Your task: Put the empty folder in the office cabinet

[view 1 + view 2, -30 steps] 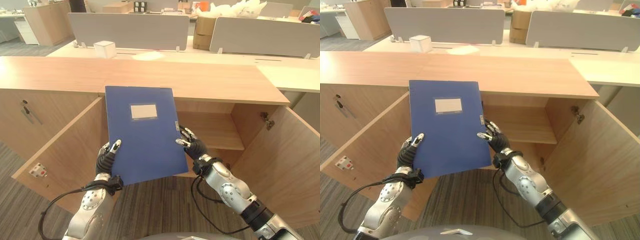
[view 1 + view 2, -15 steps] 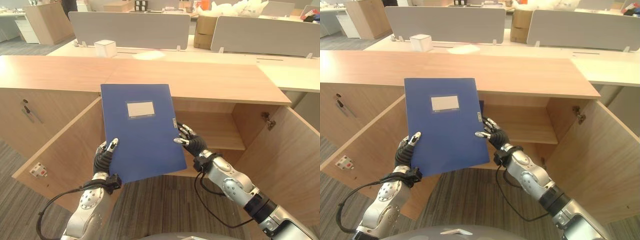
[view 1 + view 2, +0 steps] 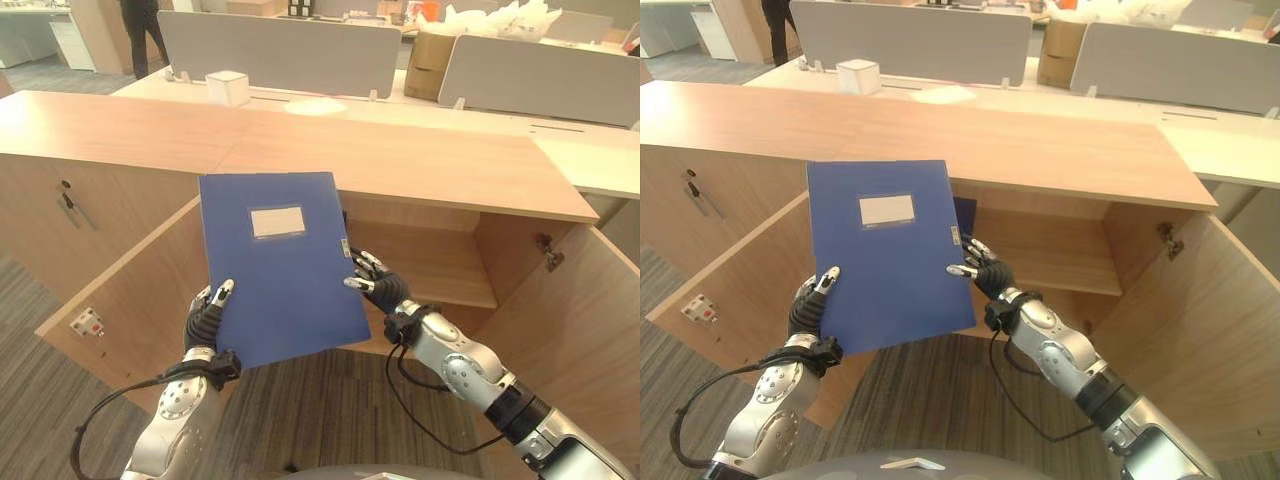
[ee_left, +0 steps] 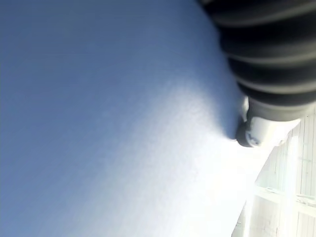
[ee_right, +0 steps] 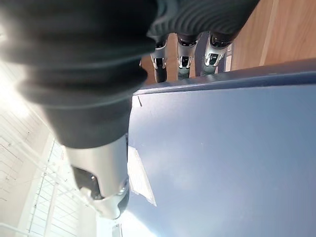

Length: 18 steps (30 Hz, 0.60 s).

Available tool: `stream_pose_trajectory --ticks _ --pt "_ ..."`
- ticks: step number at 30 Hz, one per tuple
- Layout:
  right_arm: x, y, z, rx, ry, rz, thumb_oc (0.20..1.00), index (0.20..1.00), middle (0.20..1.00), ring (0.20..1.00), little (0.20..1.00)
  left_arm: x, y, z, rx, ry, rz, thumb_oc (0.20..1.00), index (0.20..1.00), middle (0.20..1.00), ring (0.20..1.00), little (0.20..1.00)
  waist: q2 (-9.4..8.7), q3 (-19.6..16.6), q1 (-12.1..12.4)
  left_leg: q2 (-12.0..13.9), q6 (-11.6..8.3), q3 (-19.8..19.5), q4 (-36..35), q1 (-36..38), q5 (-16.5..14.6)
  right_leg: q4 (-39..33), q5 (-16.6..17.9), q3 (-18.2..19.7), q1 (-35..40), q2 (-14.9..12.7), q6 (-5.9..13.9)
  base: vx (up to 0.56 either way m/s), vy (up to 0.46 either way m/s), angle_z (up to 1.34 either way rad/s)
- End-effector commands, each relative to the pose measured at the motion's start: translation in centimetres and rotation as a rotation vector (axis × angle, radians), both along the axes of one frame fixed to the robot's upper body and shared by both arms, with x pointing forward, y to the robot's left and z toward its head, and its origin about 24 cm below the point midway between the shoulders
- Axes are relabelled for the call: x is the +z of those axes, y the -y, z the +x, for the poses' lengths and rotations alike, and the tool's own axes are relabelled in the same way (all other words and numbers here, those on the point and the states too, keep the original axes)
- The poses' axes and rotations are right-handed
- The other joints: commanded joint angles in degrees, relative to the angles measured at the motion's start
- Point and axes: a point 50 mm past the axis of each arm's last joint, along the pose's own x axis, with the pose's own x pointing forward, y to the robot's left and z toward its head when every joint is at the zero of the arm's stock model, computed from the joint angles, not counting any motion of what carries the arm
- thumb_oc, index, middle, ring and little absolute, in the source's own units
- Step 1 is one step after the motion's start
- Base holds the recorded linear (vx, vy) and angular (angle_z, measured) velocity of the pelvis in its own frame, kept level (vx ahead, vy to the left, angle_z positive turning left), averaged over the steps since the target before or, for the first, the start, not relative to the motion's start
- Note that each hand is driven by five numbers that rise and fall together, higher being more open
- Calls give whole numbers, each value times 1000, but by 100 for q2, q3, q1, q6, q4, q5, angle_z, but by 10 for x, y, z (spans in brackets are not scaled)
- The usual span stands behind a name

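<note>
the blue folder [image 3: 280, 265] is held up off the floor in front of the open office cabinet [image 3: 440, 265], its face with a pale label [image 3: 277, 222] turned toward the head camera, top edge level with the cabinet's wooden top [image 3: 400, 160]. it tilts slightly, with its lower left corner the lowest. the left hand [image 3: 207, 318] grips the folder's lower left edge: its thumb lies over the front face, dark tip on the blue cover, and the rest of its fingers are behind the folder, so their spread cannot be seen. the right hand [image 3: 375, 285] braces the right edge about midway up, thumb on the front and fingers [image 5: 183, 54] held straight past the edge to the back, close together in a row in the right wrist view.

behind the folder the cabinet's 2 doors stand swung out, the left door [image 3: 130, 300] and the right door [image 3: 570, 330], and an inner shelf [image 3: 425, 265] shows to the right of the folder. on the desk beyond the cabinet top sit a small white box [image 3: 227, 87] and grey divider panels [image 3: 290, 45]. a cardboard box [image 3: 432, 50] stands behind them. a person's legs [image 3: 143, 30] show at the far upper left.
</note>
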Motion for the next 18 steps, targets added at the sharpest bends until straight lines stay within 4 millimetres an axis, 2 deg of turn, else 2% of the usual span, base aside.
stream_pose_trajectory --ticks 1,8,13,18 --pt "41 -55 -19 222 144 192 1000 1000 1000 1000 1000 37 16 24 -76 208 26 200 200 200 200 200 -296 -134 -27 78 -53 -159 -33 -98 -605 -1 -97 -116 -34 -750 529 0 0 0" --pt "44 -41 -14 89 142 243 1000 1000 1000 1000 1000 40 13 25 -33 216 23 200 200 200 200 200 -231 -154 -170 72 -49 -105 -33 -66 -628 -1 -95 -78 -46 -756 534 0 0 0" --pt "49 -16 -5 -93 172 304 1000 1000 1000 1000 1000 41 6 21 19 220 27 200 200 200 200 200 -177 -179 -273 80 -37 -75 -33 -37 -649 -1 -103 -57 -34 -768 549 5 0 -2" --pt "40 10 6 -282 163 246 1000 1000 1000 1000 1000 41 1 16 41 218 33 200 200 200 200 200 -143 -207 -316 70 -28 -75 -33 6 -685 -1 -124 -56 -2 -774 555 0 0 0"
